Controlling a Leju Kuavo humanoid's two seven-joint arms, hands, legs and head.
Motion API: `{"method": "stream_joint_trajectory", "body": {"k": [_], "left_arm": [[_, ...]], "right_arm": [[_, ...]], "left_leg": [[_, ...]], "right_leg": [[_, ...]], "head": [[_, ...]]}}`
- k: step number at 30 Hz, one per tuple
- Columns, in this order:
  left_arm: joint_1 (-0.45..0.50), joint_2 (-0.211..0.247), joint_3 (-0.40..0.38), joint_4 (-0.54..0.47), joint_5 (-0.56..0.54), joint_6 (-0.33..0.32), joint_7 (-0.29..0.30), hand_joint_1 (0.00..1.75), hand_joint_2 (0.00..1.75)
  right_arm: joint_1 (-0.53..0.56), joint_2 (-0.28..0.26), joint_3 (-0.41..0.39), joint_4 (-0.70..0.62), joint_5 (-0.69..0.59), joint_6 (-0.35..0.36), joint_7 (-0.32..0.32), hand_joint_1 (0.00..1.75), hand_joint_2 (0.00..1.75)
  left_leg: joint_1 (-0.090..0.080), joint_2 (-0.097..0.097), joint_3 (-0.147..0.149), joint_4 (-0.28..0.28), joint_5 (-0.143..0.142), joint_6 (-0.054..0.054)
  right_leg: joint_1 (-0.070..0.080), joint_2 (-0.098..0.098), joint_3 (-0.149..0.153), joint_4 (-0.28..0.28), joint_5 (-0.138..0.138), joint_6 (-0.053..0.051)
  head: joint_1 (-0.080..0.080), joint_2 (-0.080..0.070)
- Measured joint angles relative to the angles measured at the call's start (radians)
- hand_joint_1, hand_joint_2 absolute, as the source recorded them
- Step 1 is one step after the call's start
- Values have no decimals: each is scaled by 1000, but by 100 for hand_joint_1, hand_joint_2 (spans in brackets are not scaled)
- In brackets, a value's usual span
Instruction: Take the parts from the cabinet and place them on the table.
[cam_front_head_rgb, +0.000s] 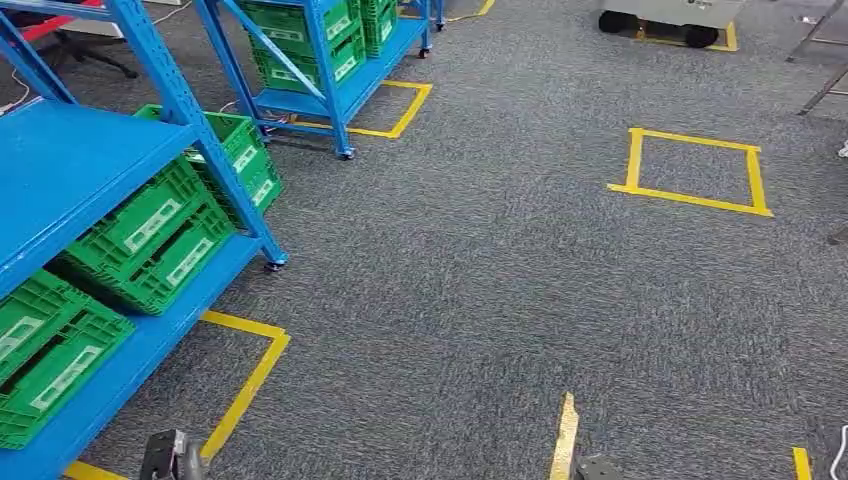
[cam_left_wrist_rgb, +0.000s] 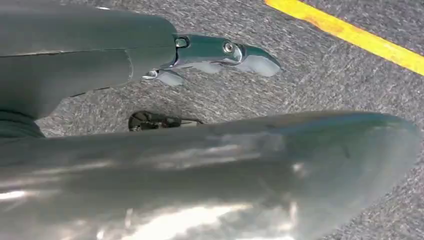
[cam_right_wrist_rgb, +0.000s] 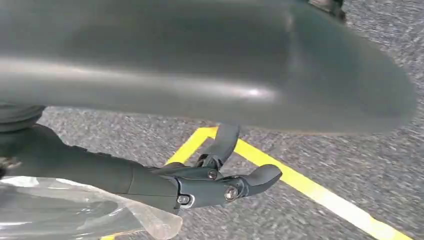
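Clear plastic bag (cam_right_wrist_rgb: 75, 210) crinkles against right hand (cam_right_wrist_rgb: 200, 185).

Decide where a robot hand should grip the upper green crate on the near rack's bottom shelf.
On the green crate, probably the top rim of the labelled wall, reached from the aisle side: that wall faces outward, and the shelf of the blue rack above closes off the top.
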Motion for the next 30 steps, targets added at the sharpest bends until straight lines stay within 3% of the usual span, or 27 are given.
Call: {"method": "stream_joint_trajectory", "body": {"k": [6, 12, 18, 22, 24, 25, 26, 28, 29, 30], "left_arm": [[2, 3, -2, 0, 11, 3, 0, 0, 0], [15, 14, -5, 0, 57, 21, 0, 0, 0], [47, 34, 6, -23, 91, 40, 3, 0, 0], [61, 49, 12, -40, 96, 46, 6, 0, 0], [67, 51, 13, -50, 97, 48, 10, 0, 0], [68, 52, 14, -55, 97, 49, 12, 0, 0], [68, 53, 17, -61, 97, 52, 18, 0, 0], [75, 53, 20, -75, 95, 60, 24, 0, 0], [81, 55, 22, -80, 94, 63, 27, 0, 0], [84, 55, 24, -83, 93, 64, 29, 0, 0]], "right_arm": [[-2, -17, 6, -47, 7, -21, 8, 0, 0], [-5, -45, 24, -122, 75, -74, 53, 0, 0], [-26, -47, 41, -171, 137, -80, 96, 0, 0], [-39, -47, 42, -189, 151, -80, 106, 0, 0], [-43, -48, 42, -195, 156, -80, 107, 0, 0], [-44, -48, 43, -196, 162, -79, 106, 0, 0], [-45, -48, 43, -199, 170, -77, 106, 0, 0], [-42, -48, 39, -199, 189, -71, 111, 0, 0], [-40, -48, 38, -199, 195, -67, 113, 0, 0], [-39, -48, 37, -199, 203, -62, 114, 0, 0]], "left_leg": [[0, 0, 0, 0, 0, 0], [0, 0, 0, 0, 0, 0], [-4, 1, 0, 3, -2, 3], [-9, -1, -1, 2, -3, 11], [6, -3, 12, -23, 10, 23], [7, -5, 16, -30, 12, 25], [8, -7, 14, -30, 12, 27], [8, -10, 13, -30, 11, 29], [9, -14, 13, -30, 10, 27], [10, -17, 15, -30, 8, 24]], "right_leg": [[0, 0, 0, 0, 0, 0], [0, 0, 0, 0, 0, 0], [-3, 1, 0, -1, 2, 4], [-7, -4, 1, -4, 3, 8], [-7, 4, -5, 2, -6, 15], [-7, 31, -14, 28, -25, 21], [-11, 47, -50, 100, -66, 23], [-20, 55, -129, 256, -128, 33], [-24, 55, -154, 299, -133, 37], [-30, 55, -154, 289, -111, 42]], "head": [[0, 0], [-1, 0], [-1, 0], [-1, 0], [-2, 0], [3, 0], [3, 0], [2, 0], [3, 0], [2, 0]]}}
